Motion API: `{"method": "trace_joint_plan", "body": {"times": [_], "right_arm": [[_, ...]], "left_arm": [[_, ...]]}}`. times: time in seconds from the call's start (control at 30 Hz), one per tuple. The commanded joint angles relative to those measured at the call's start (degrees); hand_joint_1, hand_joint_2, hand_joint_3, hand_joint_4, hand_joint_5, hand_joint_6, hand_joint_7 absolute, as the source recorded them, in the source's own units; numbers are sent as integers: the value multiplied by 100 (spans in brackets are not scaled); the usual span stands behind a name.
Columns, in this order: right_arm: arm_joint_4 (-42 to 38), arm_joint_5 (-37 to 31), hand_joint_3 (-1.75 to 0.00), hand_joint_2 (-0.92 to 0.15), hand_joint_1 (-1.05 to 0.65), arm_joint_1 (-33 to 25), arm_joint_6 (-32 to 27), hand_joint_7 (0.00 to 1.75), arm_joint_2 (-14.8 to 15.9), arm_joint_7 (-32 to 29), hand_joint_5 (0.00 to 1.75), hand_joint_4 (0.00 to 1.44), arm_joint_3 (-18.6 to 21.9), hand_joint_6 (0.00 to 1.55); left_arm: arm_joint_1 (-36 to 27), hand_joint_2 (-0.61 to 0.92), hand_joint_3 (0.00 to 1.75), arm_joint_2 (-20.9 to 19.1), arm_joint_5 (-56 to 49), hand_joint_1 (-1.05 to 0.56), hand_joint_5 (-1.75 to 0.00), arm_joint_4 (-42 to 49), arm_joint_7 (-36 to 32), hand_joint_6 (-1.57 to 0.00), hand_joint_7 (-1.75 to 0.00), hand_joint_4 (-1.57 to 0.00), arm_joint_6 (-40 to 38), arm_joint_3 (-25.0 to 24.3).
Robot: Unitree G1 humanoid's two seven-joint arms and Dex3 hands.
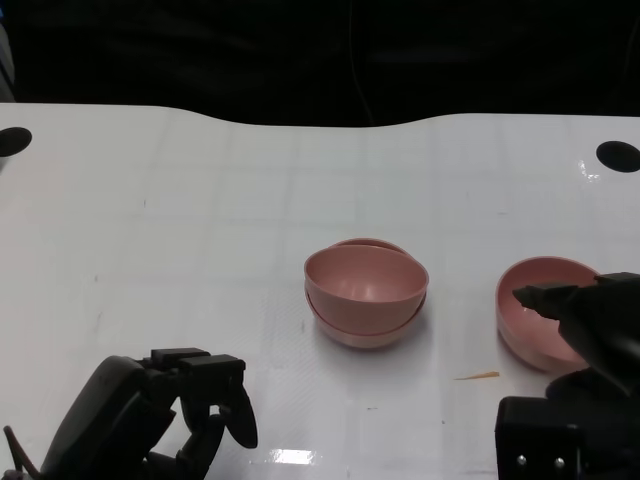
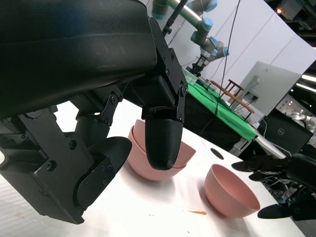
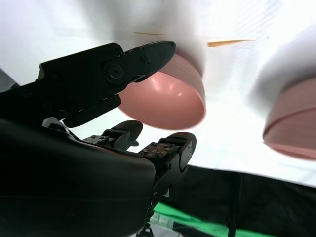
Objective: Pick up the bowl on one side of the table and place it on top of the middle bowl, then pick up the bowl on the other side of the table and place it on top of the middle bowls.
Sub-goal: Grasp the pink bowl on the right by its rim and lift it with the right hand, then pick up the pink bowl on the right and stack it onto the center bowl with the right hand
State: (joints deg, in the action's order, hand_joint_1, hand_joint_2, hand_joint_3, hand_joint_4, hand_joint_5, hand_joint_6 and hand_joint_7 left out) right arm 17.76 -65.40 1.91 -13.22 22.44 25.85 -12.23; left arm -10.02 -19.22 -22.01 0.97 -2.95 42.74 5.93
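Two pink bowls sit stacked at the table's middle (image 1: 366, 290) (image 2: 148, 158) (image 3: 294, 123), the upper one tilted in the lower. A single pink bowl (image 1: 535, 300) (image 2: 232, 192) (image 3: 168, 98) stands upright to the right of them. My right hand (image 1: 590, 325) (image 2: 284, 175) (image 3: 98, 79) hovers at that bowl's near right side, one finger reaching over its rim, fingers spread, and I see no grip on it. My left hand (image 1: 175, 410) (image 2: 123, 128) stays low at the front left, well away from the stack, its fingers closed with nothing in them.
A thin orange sliver (image 1: 478, 376) (image 2: 197, 213) (image 3: 229, 43) lies on the white table (image 1: 200, 230) just in front of the right bowl. Black round holes mark the far corners (image 1: 617, 156) (image 1: 12, 140). Beyond the table's far edge it is dark.
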Motion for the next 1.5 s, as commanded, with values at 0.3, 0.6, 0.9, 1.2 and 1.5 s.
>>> {"method": "trace_joint_plan", "body": {"times": [0.3, 0.6, 0.9, 1.2, 1.5], "right_arm": [[-1979, -46, -1, -90, -53, 1050, 181, 2, 414, 65, 15, 72, -638, 50], [-3105, 222, -7, -92, -42, 1688, 620, 2, 552, -99, 85, 77, -1084, 68], [-4291, 735, -15, -92, -28, 1987, 1767, 12, 702, -2404, 150, 85, -1159, 104], [-3570, 946, -2, -87, -20, 1818, 1901, 55, 804, -3501, 174, 81, -924, 111], [-3610, 2498, -108, -37, -5, 2010, 3755, 158, 522, -4252, 175, 93, -489, 80]], "left_arm": [[-8, 15, 161, -24, 4, 1, -166, -102, 96, -88, -139, -90, -13, -50], [-7, 16, 160, -10, 25, 0, -166, -137, 118, -88, -138, -89, -48, -44], [16, 16, 161, 13, 5, 0, -165, -108, 105, -88, -139, -90, -65, -35], [24, 15, 163, -1, 61, 1, -165, -115, 167, -88, -139, -89, -116, -28], [25, 14, 163, -18, 70, 3, -164, -65, 218, -89, -138, -90, -106, -66]]}}
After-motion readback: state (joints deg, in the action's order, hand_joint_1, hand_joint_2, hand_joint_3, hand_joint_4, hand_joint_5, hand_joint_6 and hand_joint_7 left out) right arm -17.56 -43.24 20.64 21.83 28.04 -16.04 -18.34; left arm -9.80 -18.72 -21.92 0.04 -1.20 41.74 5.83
